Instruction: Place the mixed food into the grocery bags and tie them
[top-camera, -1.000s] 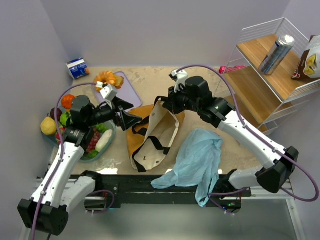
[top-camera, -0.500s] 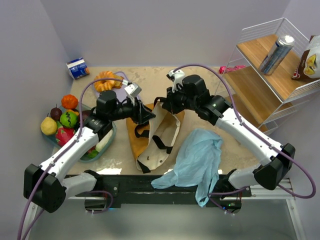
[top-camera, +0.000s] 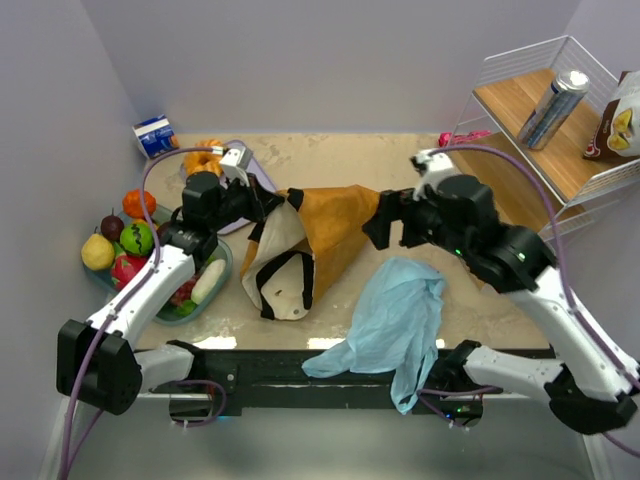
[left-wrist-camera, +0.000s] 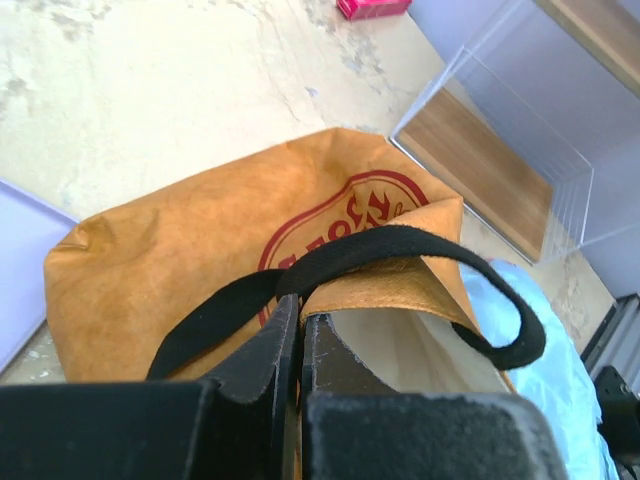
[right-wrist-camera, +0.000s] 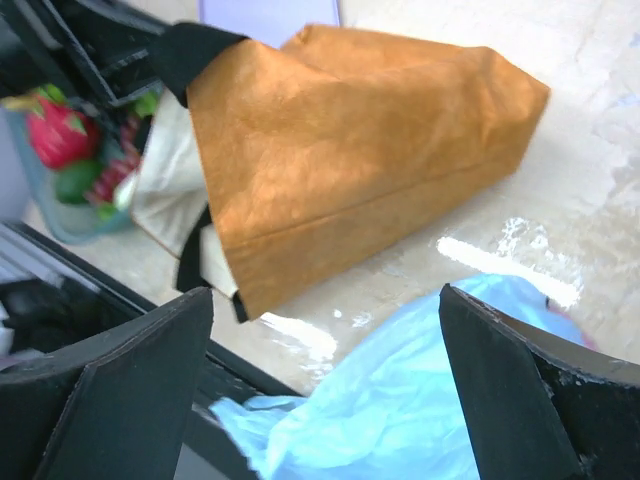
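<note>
**A:** Two sets of jaws, go. What's the left gripper (left-wrist-camera: 300, 318) doing?
**B:** Pinched flat together on the mouth rim of the tote (top-camera: 325, 232), right where a black handle (left-wrist-camera: 400, 246) loops over the fingertips.

**A:** And the right gripper (right-wrist-camera: 322, 300)?
**B:** Spread wide with nothing in it. It hangs above the table (top-camera: 330, 160), off the tote's folded bottom edge and over the top of the blue plastic bag (top-camera: 390, 320).

**A:** How's the tote lying?
**B:** Centre of the overhead view, on its side. The mouth faces left and lower left with pale lining showing. The bottom fold points right.

**A:** Blue bag edges?
**B:** Crumpled in the lower middle, spilling over the table's near edge onto the black rail (top-camera: 270, 385). Its top sits just beside the tote. Can't tell if they touch.

**A:** Food?
**B:** Green apple (top-camera: 137, 238), pear (top-camera: 97, 252), orange (top-camera: 137, 203) and plum (top-camera: 112, 226) are bunched at the left edge by the teal tub (top-camera: 222, 275). Can't tell if they're in it or beside it. The can (top-camera: 553, 108) and snack packet (top-camera: 620, 120) are on the wire shelf (top-camera: 520, 190), upper right.

**A:** Open room?
**B:** Bare tabletop shows along the top of the view behind the tote, plus a strip between the tote and the shelf. The left side is tight, with the arm, tub and fruit against the wall (top-camera: 60, 150).
</note>
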